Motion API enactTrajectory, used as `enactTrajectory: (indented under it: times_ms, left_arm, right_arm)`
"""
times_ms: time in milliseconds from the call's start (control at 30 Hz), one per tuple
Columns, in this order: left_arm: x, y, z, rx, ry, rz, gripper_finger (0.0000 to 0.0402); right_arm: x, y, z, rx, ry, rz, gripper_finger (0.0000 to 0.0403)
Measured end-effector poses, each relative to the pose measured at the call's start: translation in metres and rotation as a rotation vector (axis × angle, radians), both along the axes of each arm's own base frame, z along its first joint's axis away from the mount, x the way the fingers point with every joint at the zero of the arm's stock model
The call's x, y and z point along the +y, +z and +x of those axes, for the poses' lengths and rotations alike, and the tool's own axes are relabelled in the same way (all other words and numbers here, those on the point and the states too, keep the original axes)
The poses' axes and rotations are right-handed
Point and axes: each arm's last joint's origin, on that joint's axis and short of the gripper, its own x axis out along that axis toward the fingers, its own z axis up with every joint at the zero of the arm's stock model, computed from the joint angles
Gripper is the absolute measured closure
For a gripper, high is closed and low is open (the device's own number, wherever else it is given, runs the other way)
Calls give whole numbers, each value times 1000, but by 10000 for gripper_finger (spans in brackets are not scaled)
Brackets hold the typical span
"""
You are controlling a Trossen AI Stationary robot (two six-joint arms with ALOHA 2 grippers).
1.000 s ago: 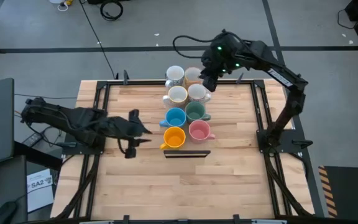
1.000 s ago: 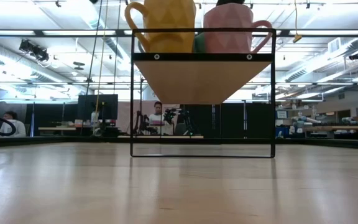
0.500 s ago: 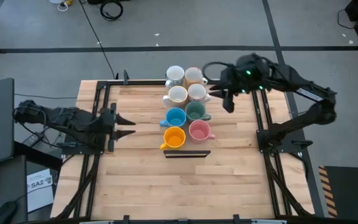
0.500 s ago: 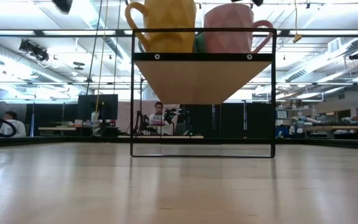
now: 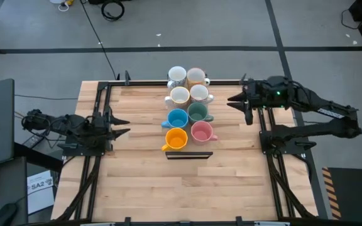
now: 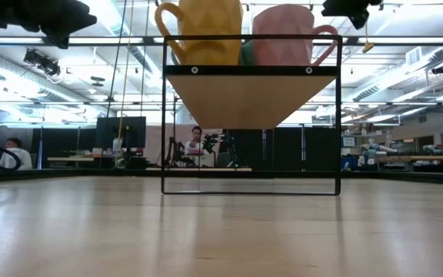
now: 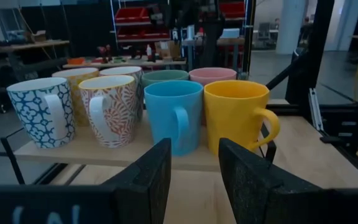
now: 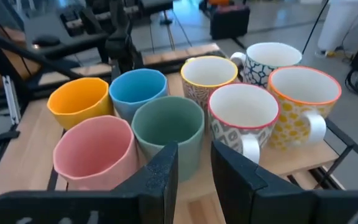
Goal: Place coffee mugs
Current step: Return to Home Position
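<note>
Eight coffee mugs [image 5: 188,107] stand on the shelf [image 5: 189,154], two abreast in four rows, and none is left on the table [image 5: 168,188]. The bare table front is nearest, then the shelf's dark front rail. Just behind the rail are the orange mug [image 5: 176,139] and the pink mug [image 5: 201,132], side by side.

Well apart from the shelf, at the table's left edge, the left gripper [image 7: 194,152] sits about level with the gap between the first and second rows. It points at the mugs with its fingers a little apart and nothing between them.

The second row is the blue mug [image 5: 178,118] and the grey-green mug [image 5: 197,112]. Behind them are the coral-patterned white mug [image 5: 180,96] and the grey-patterned white mug [image 5: 200,93]. The right gripper [image 8: 194,152] hangs off the table's right edge about level with this row. It is also clear of the shelf, narrowly parted and empty.

The farthest row is the blue-lattice mug [image 5: 176,75] and the yellow-patterned cream mug [image 5: 195,76], at the shelf's back edge.

With every mug shelved and both grippers empty, I judge the placing done and the step in hand to be going back to rest. The next move calls for no grasp. Each arm should fold toward its own base, staying wide of the outward-pointing handles and the shelf frame.
</note>
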Motion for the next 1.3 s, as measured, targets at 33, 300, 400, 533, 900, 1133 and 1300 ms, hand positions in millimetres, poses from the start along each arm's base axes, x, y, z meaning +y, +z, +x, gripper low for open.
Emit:
enactTrajectory:
  times_ms: [33,300,400,533,900,1133,1300]
  left_arm:
    - [1,-2,-2,-8,0,0,260]
    - [2,-25,-6,-51,0,-9,260]
    - [2,-35,-5,-66,1,-13,260]
    - [2,-47,-2,-88,20,-6,260]
    - [10,-80,8,-95,125,16,260]
    - [12,-83,9,-79,116,-16,260]
    - [12,-83,9,-72,96,-16,260]
  right_arm:
    - [1,-5,-3,-17,0,-4,302]
    - [5,-40,-22,-119,0,-30,302]
    - [7,-50,-26,-145,-1,-29,302]
    - [8,-61,-32,-173,-5,-17,302]
    - [11,-98,-42,-237,-3,-5,302]
    - [13,-119,-49,-304,-7,4,302]
    - [14,-133,-53,-352,-5,-8,302]
